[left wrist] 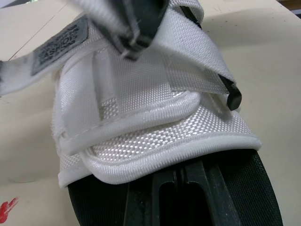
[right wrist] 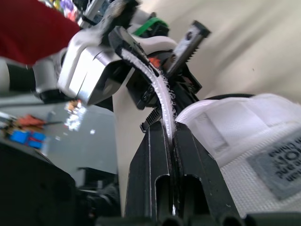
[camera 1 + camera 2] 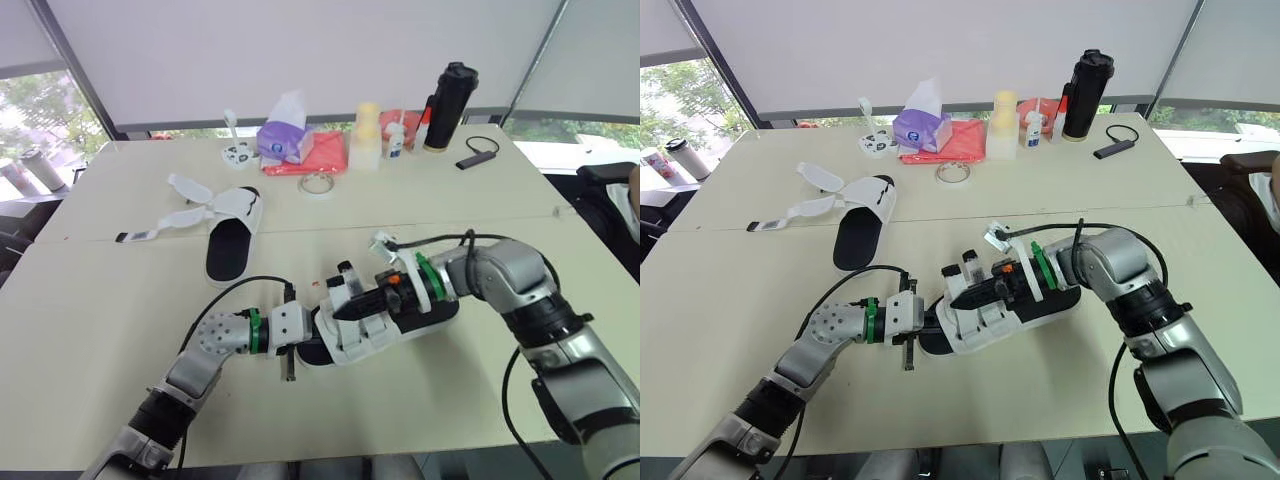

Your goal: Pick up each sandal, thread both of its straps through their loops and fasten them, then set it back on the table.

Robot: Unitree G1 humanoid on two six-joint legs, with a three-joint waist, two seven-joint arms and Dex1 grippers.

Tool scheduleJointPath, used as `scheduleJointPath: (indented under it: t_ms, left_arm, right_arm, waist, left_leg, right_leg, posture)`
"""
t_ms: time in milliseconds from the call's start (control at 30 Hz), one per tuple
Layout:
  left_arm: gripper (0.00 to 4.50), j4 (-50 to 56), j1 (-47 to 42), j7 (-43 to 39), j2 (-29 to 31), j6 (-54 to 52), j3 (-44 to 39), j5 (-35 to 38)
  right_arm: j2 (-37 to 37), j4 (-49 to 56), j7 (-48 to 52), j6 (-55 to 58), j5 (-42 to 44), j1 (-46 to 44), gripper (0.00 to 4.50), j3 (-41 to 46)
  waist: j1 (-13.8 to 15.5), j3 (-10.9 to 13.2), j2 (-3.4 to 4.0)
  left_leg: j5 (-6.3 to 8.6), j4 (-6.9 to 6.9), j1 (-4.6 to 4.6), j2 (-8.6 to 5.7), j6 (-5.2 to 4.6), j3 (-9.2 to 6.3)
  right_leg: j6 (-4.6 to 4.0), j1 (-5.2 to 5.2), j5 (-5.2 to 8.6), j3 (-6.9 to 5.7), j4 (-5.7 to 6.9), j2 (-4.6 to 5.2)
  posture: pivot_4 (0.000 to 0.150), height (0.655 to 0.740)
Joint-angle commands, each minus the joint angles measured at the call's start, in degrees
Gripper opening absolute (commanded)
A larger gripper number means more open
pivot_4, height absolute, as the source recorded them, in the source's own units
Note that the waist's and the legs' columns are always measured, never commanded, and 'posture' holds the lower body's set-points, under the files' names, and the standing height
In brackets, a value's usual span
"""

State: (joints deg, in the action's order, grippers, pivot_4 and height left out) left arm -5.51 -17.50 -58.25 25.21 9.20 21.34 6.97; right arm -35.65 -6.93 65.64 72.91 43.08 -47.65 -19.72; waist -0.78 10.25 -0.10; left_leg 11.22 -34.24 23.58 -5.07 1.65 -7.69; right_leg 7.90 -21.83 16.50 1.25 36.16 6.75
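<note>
A white-strapped sandal with a black sole (image 3: 395,325) lies on the table (image 3: 100,330) between my two grippers. My left gripper (image 3: 310,338) is shut on nothing, by the black sole at one end (image 1: 181,188). The sandal's white woven upper (image 1: 155,127) lies right ahead of it. My right gripper (image 3: 348,306) reaches over the sandal from the right and is shut on a white strap (image 2: 160,89), pinched between its fingertips. The second sandal (image 3: 233,238) lies flat at the left back, with its straps (image 3: 185,205) spread open.
Along the far edge stand a purple tissue pack (image 3: 285,135), a red cloth (image 3: 322,152), a tape roll (image 3: 318,185), a pale bottle (image 3: 367,135), a black flask (image 3: 448,105) and a small black device (image 3: 478,153). A seam (image 3: 300,232) crosses the table.
</note>
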Motion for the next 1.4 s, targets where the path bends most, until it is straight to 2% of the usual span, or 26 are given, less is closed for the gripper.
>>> scheduleJointPath:
  t_ms: [33, 233, 667, 867, 900, 933, 1000, 1400]
  left_arm:
    - [0.0, -3.04, 2.15, -0.2, 1.0, -2.31, 1.59, -2.97]
    - [0.0, -3.1, 2.21, 0.01, 0.98, -2.32, 1.4, -2.98]
    - [0.0, -2.4, 2.96, 0.42, 1.34, -2.58, 1.42, -2.86]
    - [0.0, -2.07, 3.29, 0.4, 1.42, -2.7, 1.44, -2.87]
    - [0.0, -1.97, 3.36, 0.39, 1.42, -2.76, 1.45, -2.85]
    - [0.0, -1.85, 3.43, 0.39, 1.43, -2.82, 1.46, -2.84]
    - [0.0, -1.65, 3.53, 0.37, 1.44, -2.92, 1.51, -2.84]
    - [0.0, -0.65, 3.96, 0.37, 1.41, -3.65, 1.72, -2.79]
  right_arm:
    - [1.4, -1.51, -0.32, 2.79, 1.26, -3.75, 0.03, 3.85]
    - [3.37, -4.03, -1.58, 4.62, 0.1, -4.59, 0.03, 4.33]
    - [5.04, -4.67, -0.97, -2.89, -4.71, -4.34, 0.03, 3.13]
    - [4.17, -1.05, 1.07, -4.03, -5.8, -2.83, 0.03, 1.22]
    - [4.15, -0.85, 1.23, -3.65, -5.76, -2.72, 0.57, 1.25]
    - [4.13, -0.66, 1.31, -3.52, -5.76, -2.63, 0.77, 1.33]
    - [4.04, -0.41, 1.48, -3.93, -6.05, -2.69, 1.63, 1.3]
    - [6.85, -4.49, -0.13, -8.27, -8.99, -4.83, 1.63, 3.33]
  waist:
    - [-0.03, 0.0, 0.0]
    - [-0.11, -0.01, 0.01]
    - [-0.38, -0.01, 0.01]
    - [-0.38, -0.01, 0.02]
    - [-0.39, -0.01, 0.02]
    - [-0.38, -0.02, 0.02]
    - [-0.35, -0.02, 0.02]
    - [-0.22, -0.02, 0.02]
  left_leg:
    - [0.0, 0.0, 0.03, 0.0, 0.0, 0.0]
    - [0.0, 0.02, 0.04, 0.0, 0.0, 0.01]
    - [0.0, 0.02, 0.04, 0.0, 0.0, 0.01]
    - [0.0, 0.02, 0.04, 0.01, 0.0, 0.01]
    - [0.0, 0.02, 0.04, 0.01, 0.0, 0.01]
    - [0.0, 0.02, 0.04, 0.01, 0.0, 0.01]
    - [0.0, 0.03, 0.03, 0.01, 0.0, 0.01]
    - [0.0, 0.11, 0.03, 0.0, 0.01, 0.02]
  right_leg:
    - [0.02, -0.04, -0.01, 0.0, 0.0, 0.0]
    - [0.17, -0.12, -0.1, 0.01, 0.04, -0.03]
    - [0.12, -0.34, -0.18, 0.01, 0.17, -0.06]
    - [0.11, -0.38, -0.19, 0.02, 0.22, -0.08]
    - [0.11, -0.39, -0.19, 0.02, 0.22, -0.08]
    - [0.11, -0.39, -0.19, 0.02, 0.22, -0.07]
    - [0.12, -0.39, -0.19, 0.02, 0.22, -0.07]
    - [0.13, -0.42, -0.19, 0.02, 0.21, -0.06]
  posture:
    - [0.15, 0.74]
    - [0.15, 0.74]
    - [0.15, 0.74]
    - [0.15, 0.74]
    - [0.15, 0.74]
    - [0.15, 0.74]
    - [0.15, 0.74]
    - [0.15, 0.74]
